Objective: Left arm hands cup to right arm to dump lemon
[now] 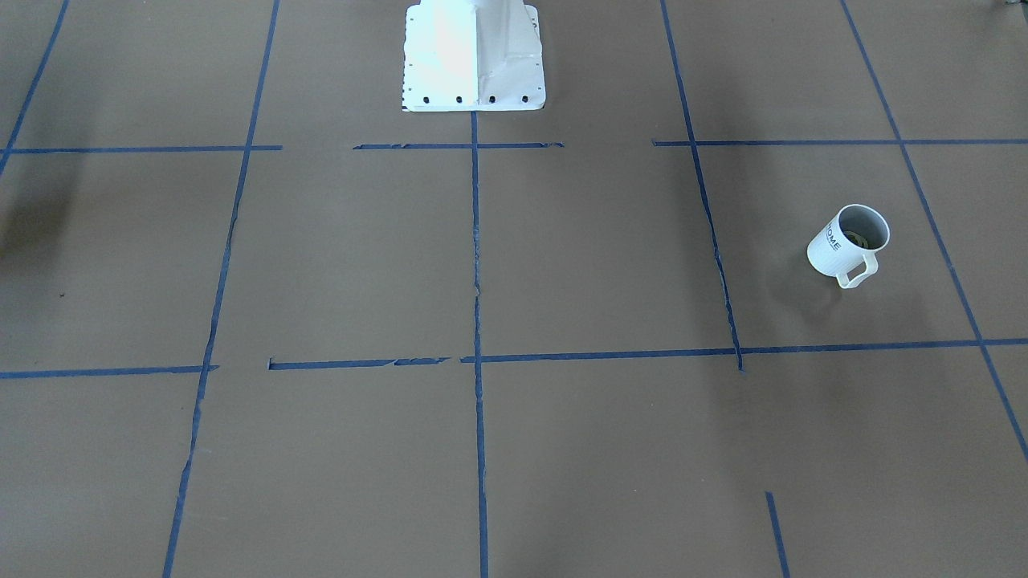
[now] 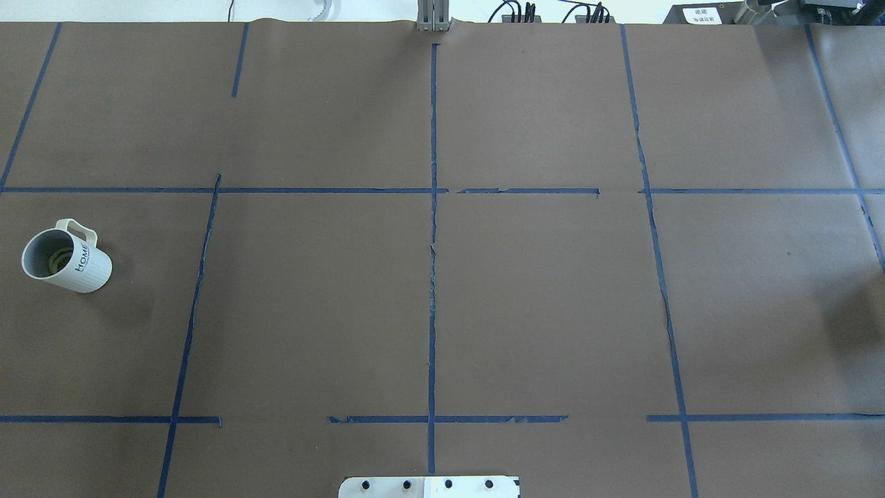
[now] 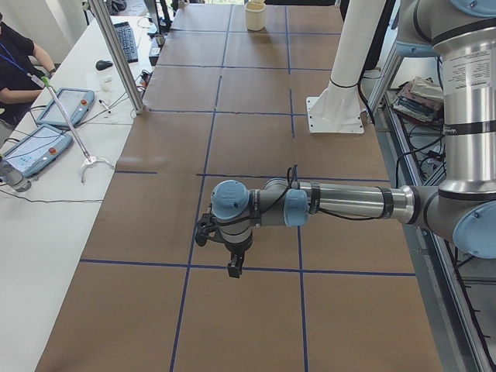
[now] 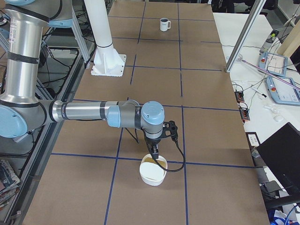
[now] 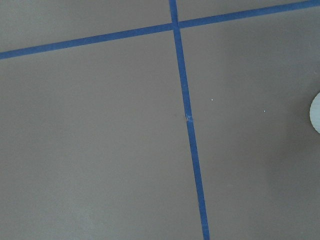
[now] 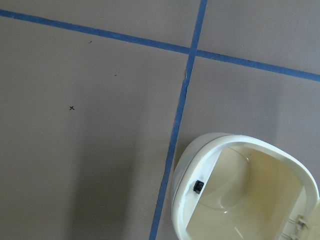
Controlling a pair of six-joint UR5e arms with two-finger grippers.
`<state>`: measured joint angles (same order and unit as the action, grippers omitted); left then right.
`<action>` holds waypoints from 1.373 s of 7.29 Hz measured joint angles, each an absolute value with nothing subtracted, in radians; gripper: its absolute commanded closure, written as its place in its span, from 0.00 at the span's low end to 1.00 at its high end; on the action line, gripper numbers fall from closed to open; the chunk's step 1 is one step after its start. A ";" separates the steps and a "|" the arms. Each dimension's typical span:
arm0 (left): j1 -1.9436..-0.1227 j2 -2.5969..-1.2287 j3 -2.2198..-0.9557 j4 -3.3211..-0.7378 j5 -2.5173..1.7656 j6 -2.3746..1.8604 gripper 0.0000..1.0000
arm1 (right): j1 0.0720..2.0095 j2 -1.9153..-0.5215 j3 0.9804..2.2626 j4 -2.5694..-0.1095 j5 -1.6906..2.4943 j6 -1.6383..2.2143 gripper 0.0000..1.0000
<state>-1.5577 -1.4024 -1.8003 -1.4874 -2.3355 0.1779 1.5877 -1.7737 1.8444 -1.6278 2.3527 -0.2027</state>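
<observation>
**LEFT-ARM PICKUP OF THE CUP: APPROACH AND GRASP**

**Status.** The cup stands upright on the counter, far out on my left side, with nothing touching it. Its handle points away from my base. The lemon shows inside the mouth. My left tool hangs over bare counter. It appears only in a side view, so I cannot judge whether it is spread or closed. The same holds for my right tool, which hangs by a cream container at the opposite end, well apart from the cup.

**Procedure (my judgement).**
1. I bring the left tool above the cup, spread wider than the wall it is to take.
2. I grip the rim and wall on the side away from the handle. This leaves the handle and the rest of the body free for the right tool.
3. I lift straight up and keep the mouth level. Any tilt may let the lemon roll out before the handover.
4. I carry the cup toward the centre tape line and let go only once the right tool holds it firmly.

**Caution.** The wall looks smooth and may slip under a light pinch.
</observation>
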 measured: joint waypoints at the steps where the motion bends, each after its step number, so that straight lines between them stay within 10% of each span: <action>1: -1.557 -1.417 -1.808 -1.500 -2.339 0.176 0.00 | 1.588 -1.771 1.845 -1.628 2.352 -0.201 0.00; 10: -1.302 -1.444 -1.866 -1.727 -2.326 -0.343 0.00 | 1.586 -1.767 1.844 -1.629 2.356 -0.196 0.00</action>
<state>-1.3018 -1.4443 -1.8659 -1.7270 -2.3261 -0.3429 1.5862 -1.7671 1.8439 -1.6291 2.3556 -0.1955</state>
